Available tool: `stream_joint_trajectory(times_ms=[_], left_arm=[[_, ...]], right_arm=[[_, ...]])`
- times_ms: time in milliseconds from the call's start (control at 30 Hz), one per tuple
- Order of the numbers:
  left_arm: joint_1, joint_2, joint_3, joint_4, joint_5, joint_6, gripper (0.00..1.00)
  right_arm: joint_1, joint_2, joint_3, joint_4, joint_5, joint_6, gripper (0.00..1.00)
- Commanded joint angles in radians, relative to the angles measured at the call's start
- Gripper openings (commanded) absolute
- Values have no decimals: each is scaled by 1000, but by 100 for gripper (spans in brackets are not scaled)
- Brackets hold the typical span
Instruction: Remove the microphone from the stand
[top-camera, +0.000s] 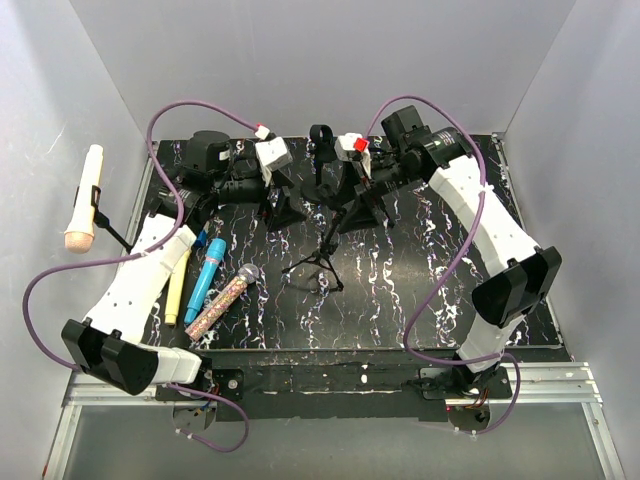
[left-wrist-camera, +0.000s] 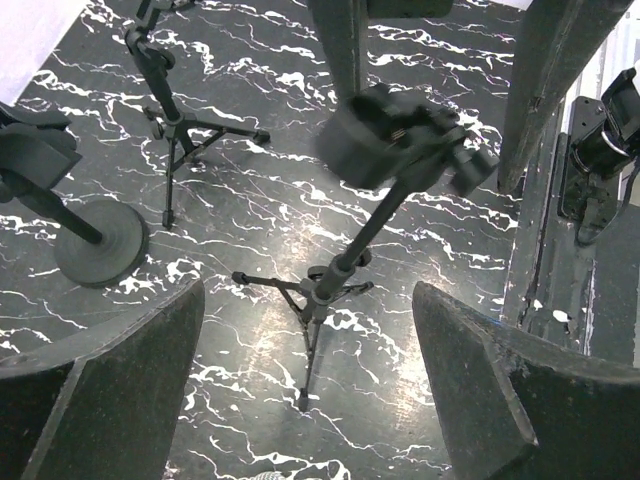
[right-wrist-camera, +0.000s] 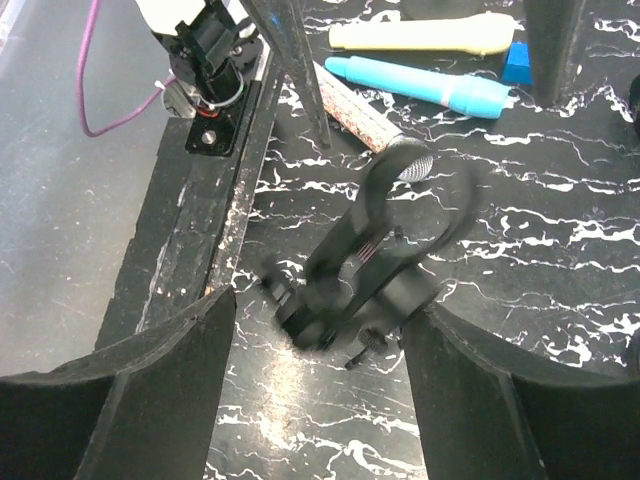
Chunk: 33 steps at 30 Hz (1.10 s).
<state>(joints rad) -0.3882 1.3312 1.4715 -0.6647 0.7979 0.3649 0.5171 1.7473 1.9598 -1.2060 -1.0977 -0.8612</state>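
1. The blue microphone (top-camera: 208, 280) and two others lie loose at the near left.
2. At centre, the tripod stand (top-camera: 320, 262); its clip (right-wrist-camera: 385, 235) looks empty, though it is blurred.
3. My left gripper (top-camera: 284, 207) and right gripper (top-camera: 362, 210) flank it, fingers spread, pinching nothing.
4. The cream microphone (top-camera: 85, 200) sits clipped on a stand at the far left, but I am not working on it.

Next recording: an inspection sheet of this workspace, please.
Surface: black, white-veined mat.
Job's things: tripod stand at centre, its clip empty.
Clutter: yellow microphone, blue microphone and speckled microphone lying on the mat's left; cream microphone clipped on a second stand, far left.
Hands: left hand open above the tripod stand; right hand open, clip between its fingers.
Cables: purple cables looping over both arms.
Surroundings: pale walls on three sides.
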Motion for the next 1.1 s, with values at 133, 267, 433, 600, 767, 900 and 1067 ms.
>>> stream_joint_trajectory(times_ms=[133, 267, 433, 600, 767, 900, 1067], left_arm=[[-3, -20, -46, 30, 18, 19, 85], [-3, -21, -77, 60, 38, 23, 86], [-3, -3, -97, 114, 73, -3, 86], [-6, 16, -160, 269, 77, -115, 85], [-18, 36, -226, 451, 40, -241, 80], [-21, 45, -261, 523, 43, -302, 75], [-44, 33, -327, 658, 26, -388, 51]], right_arm=[[-8, -69, -33, 121, 79, 120, 82], [-40, -107, -53, 157, 114, 178, 86], [-98, -167, -108, 140, 144, 179, 87], [-134, -273, -286, 209, 143, 220, 88], [-134, -391, -484, 396, 208, 346, 87], [-134, -443, -574, 473, 259, 407, 86], [-134, -483, -663, 569, 311, 499, 84]])
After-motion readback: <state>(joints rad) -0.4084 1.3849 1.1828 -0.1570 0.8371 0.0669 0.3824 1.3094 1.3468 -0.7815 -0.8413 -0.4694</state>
